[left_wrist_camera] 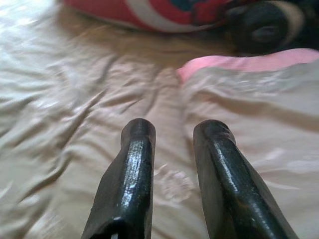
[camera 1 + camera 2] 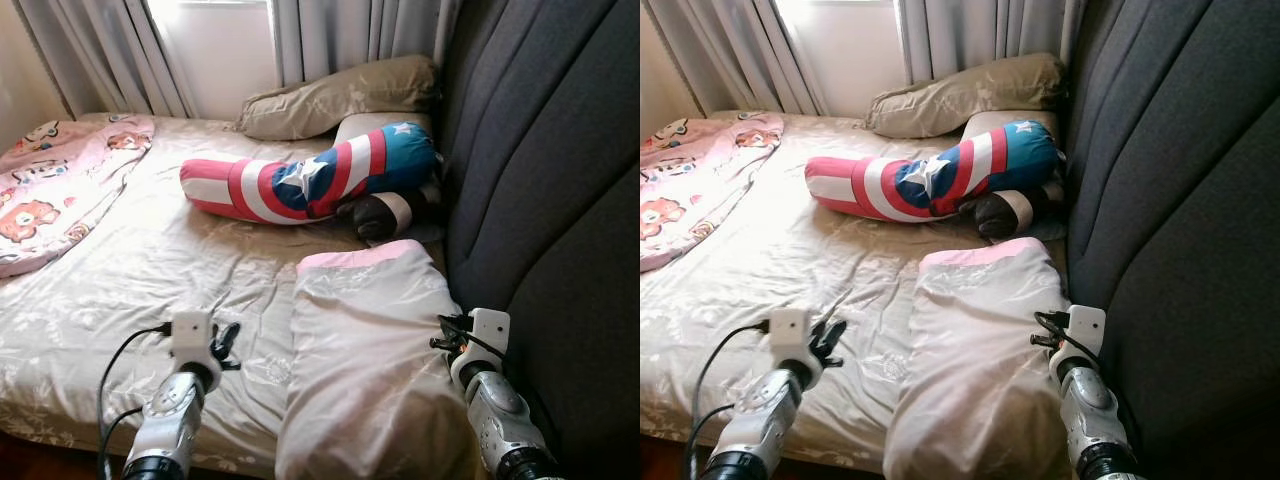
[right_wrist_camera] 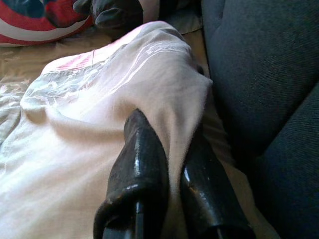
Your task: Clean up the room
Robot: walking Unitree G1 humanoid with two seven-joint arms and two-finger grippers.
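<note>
A pale satin pillow (image 2: pixel 370 340) with a pink end lies on the bed (image 2: pixel 150 270) beside the dark headboard (image 2: pixel 550 170). My right gripper (image 3: pixel 167 129) is at the pillow's headboard side and is shut on a fold of its cover, which is pinched between the two fingers. My left gripper (image 1: pixel 174 129) hovers open just over the beige sheet to the left of the pillow, with nothing between its fingers (image 1: pixel 137 149). A red, white and blue star-patterned bolster (image 2: pixel 310 175) lies across the bed further back.
A dark round plush (image 2: pixel 385 213) sits between the bolster and the pillow. A beige pillow (image 2: pixel 340 95) rests at the far end under the grey curtains (image 2: pixel 100 50). A pink cartoon-print blanket (image 2: pixel 60 180) is crumpled at the left.
</note>
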